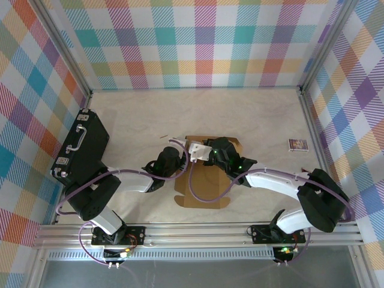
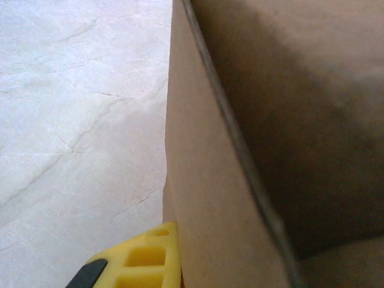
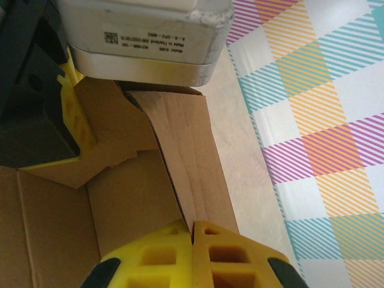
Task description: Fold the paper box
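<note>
Presently: paper box (image 1: 207,187), table centre, long axis running away from the bases, far-end walls raised; right gripper (image 3: 192,255) pinching an upright wall there; left gripper (image 3: 78,126) alongside, equally near, grip state undeterminable.

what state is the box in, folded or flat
Partly folded: the box has upright walls at its far end; its near panel lies flat.

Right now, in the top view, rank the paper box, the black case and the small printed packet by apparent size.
1. paper box, partly covered.
2. black case, close behind; its near end is hidden, so unsure.
3. printed packet, clearly smallest.
</note>
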